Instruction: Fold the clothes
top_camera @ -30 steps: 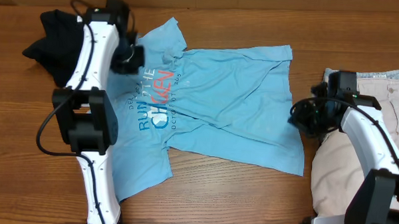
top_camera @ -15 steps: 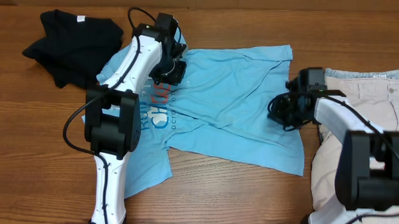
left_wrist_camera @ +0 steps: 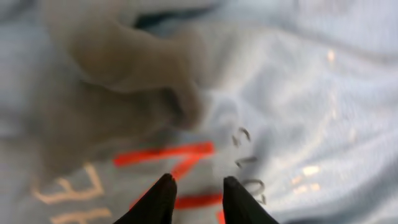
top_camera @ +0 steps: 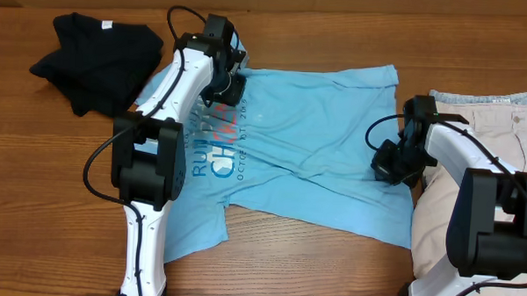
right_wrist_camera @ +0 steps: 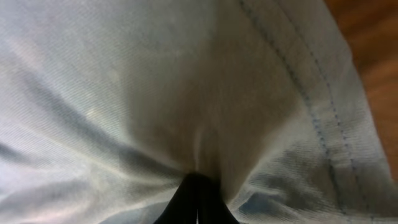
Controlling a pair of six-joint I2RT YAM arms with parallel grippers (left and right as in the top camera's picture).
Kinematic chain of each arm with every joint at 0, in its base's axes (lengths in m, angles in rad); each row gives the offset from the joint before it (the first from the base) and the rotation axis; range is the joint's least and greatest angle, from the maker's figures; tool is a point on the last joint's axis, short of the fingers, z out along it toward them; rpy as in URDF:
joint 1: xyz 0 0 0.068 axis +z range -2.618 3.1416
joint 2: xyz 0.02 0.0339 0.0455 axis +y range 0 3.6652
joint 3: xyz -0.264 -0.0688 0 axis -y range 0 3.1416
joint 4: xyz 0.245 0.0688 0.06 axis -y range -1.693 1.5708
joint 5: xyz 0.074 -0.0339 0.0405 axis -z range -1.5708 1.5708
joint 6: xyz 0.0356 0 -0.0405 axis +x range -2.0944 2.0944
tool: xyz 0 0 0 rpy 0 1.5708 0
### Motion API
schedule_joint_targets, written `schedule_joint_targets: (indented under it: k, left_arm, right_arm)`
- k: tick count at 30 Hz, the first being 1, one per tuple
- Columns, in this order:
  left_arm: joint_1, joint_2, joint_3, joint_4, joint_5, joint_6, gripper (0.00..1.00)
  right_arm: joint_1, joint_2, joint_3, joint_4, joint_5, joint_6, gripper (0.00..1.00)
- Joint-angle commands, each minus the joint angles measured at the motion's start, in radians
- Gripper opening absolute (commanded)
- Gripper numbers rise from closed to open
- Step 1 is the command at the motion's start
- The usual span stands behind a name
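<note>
Now the right gripper is pressed shut, pinching a fold of the light blue T-shirt by its stitched hem, likely to tug it flat. Left gripper hovers over the lettering, tips slightly apart, holding nothing. Shirt lies mid-table, between black garment and beige shorts.

I take this for a robot lab bench: wood-grain table, left arm and right arm rising from its near edge

White-linked arms, black joints, looping cables; the left gripper has tapered black fingers.
</note>
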Motion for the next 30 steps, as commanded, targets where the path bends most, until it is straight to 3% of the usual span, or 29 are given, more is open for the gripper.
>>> schedule_joint_targets:
  k: [1, 5, 11, 15, 18, 25, 29, 30]
  left_arm:
    - [-0.011, 0.050, -0.009, 0.024, 0.013, -0.033, 0.21]
    - [-0.011, 0.119, -0.009, 0.046, 0.023, -0.072, 0.04]
    - [-0.005, 0.139, 0.007, 0.141, -0.003, -0.092, 0.04]
    - [0.024, 0.139, 0.077, 0.206, -0.043, -0.188, 0.04]
    - [0.049, 0.139, 0.174, 0.202, -0.015, -0.191, 0.04]
    - [0.072, 0.139, 0.474, 0.126, -0.008, -0.180, 0.04]
    - [0.061, 0.139, 0.607, -0.064, 0.161, -0.089, 0.05]
    - [0.053, 0.139, 0.622, -0.126, 0.182, -0.066, 0.10]
  right_arm:
    - [-0.017, 0.032, -0.006, -0.059, 0.158, 0.013, 0.04]
    - [-0.017, 0.017, 0.006, -0.116, 0.161, 0.007, 0.04]
    - [-0.015, 0.012, 0.006, -0.153, 0.161, -0.045, 0.04]
    - [-0.015, 0.012, 0.006, -0.169, 0.160, -0.048, 0.04]
    - [-0.015, 0.012, 0.006, -0.183, 0.161, -0.056, 0.04]
    - [-0.015, 0.012, 0.006, -0.187, 0.161, -0.061, 0.04]
    - [-0.015, 0.012, 0.006, -0.171, 0.161, -0.087, 0.04]
    - [-0.015, 0.012, 0.006, -0.167, 0.159, -0.086, 0.04]
